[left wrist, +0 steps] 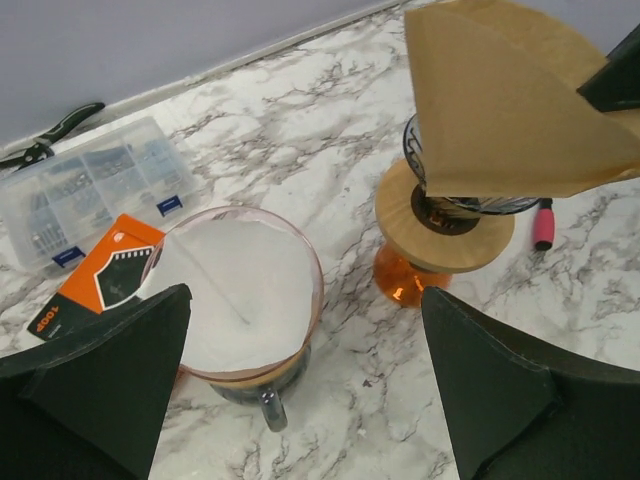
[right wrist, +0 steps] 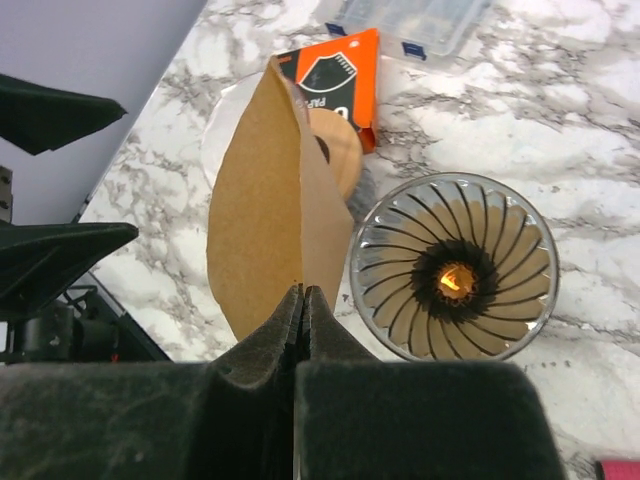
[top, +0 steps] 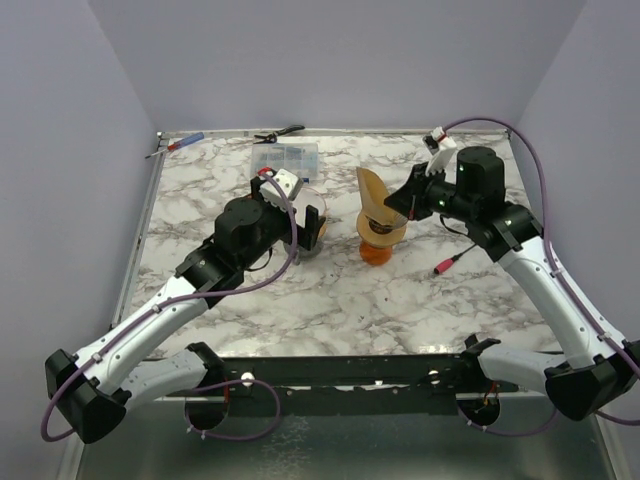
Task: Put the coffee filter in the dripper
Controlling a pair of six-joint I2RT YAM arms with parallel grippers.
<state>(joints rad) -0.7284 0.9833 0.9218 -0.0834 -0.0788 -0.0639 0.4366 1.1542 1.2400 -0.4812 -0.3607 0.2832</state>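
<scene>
brown paper filter (right wrist: pixel 255 210), folded flat and standing on edge, is pinched at its lower edge by the right end effector (right wrist: pixel 303 295), whose fingers are pressed together on the paper. it hangs just beside the dripper (right wrist: pixel 500 250), at that cone's rim and not seated inside; in the left wrist view the sheet overlaps the dripper's top, but whether paper and rim touch cannot be told. the dripper is a clear ribbed cone, mouth up, on a wooden ring over an orange base, standing near the middle of the marble desk (top: pixel 330 300).

the left end effector (left wrist: pixel 305 300) holds nothing, its fingers spread wide apart, hovering above another dripper (left wrist: pixel 312 262) with a pinkish rim. a white filter (left wrist: pixel 240 290) lies inside that one. the two drippers stand near each other, not touching.

an orange packet (left wrist: pixel 100 275) lies flat, tucked against the far side of the pink-rimmed dripper. behind it sits a clear parts box (left wrist: pixel 90 185), and pliers (left wrist: pixel 50 130) lie at the desk's back edge. a red plug (left wrist: pixel 543 225) rests on the marble just past the ribbed dripper.
</scene>
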